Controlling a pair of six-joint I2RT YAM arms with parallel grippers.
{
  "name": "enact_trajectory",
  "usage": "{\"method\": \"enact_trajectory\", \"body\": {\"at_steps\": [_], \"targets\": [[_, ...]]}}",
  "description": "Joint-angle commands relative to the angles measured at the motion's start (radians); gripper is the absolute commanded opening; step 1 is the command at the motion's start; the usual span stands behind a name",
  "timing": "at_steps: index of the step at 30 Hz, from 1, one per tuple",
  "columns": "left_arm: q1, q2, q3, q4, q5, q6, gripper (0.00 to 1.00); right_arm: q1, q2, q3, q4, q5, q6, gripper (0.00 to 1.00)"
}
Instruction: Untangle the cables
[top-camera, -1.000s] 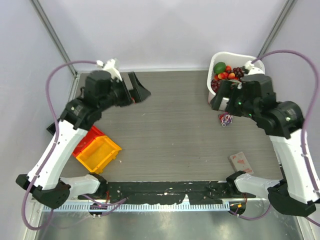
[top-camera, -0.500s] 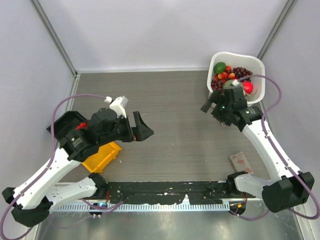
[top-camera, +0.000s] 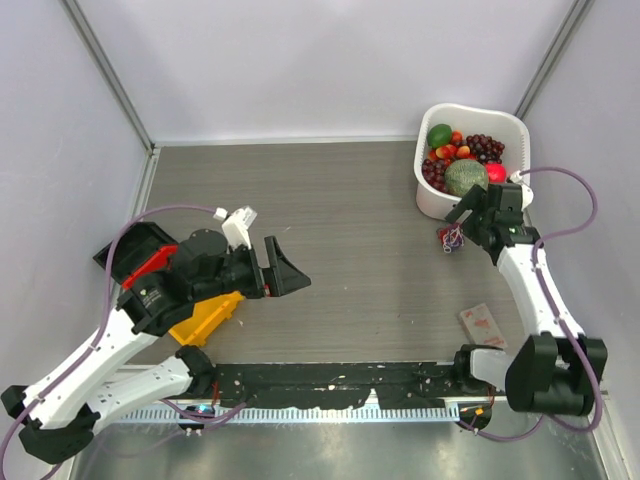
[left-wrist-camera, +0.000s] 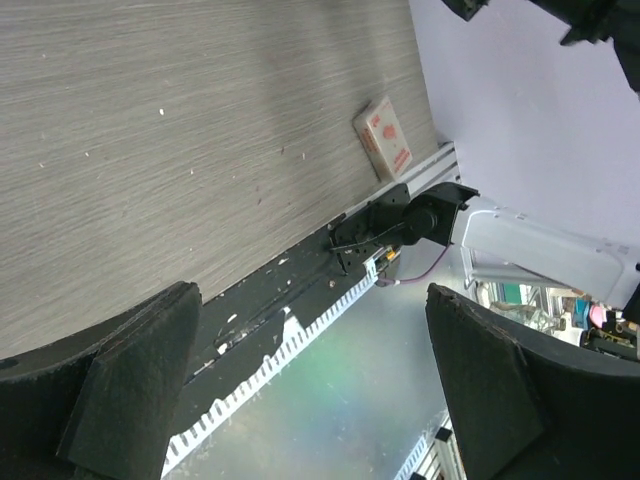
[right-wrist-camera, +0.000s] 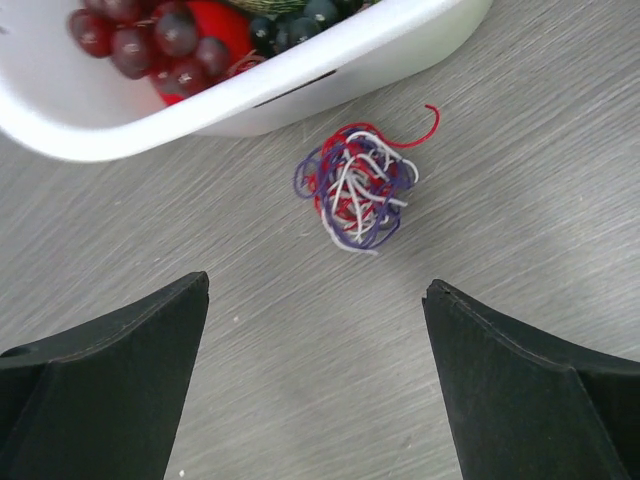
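Approach step: my right gripper, jaws wide, over cable tangle (beside fruit basket); next: pinch one loop. Left gripper wide too.

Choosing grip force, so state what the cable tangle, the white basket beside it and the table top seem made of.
Cables: thin wires in smooth plastic-looking insulation, red, white and purple-blue; they bend in tight loops. Basket: seemingly moulded plastic, white, with a faint sheen. Table top: matte grey wood-grain surface, perhaps laminate.
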Motion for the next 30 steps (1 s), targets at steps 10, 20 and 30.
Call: {"method": "enact_trajectory", "body": {"at_steps": [10,20,30], "targets": [[-0.003,0.041,0.220,-0.239,-0.005,0.218,0.99,-0.004,0.311,-0.038,0.309,0.026,-0.104,0.81],[-0.003,0.075,0.269,-0.338,-0.105,0.267,0.99,0.124,0.420,-0.022,0.317,0.074,-0.153,0.51],[-0.002,0.162,0.229,-0.237,-0.067,0.227,0.99,0.461,0.445,-0.005,0.206,0.121,-0.032,0.01]]}}
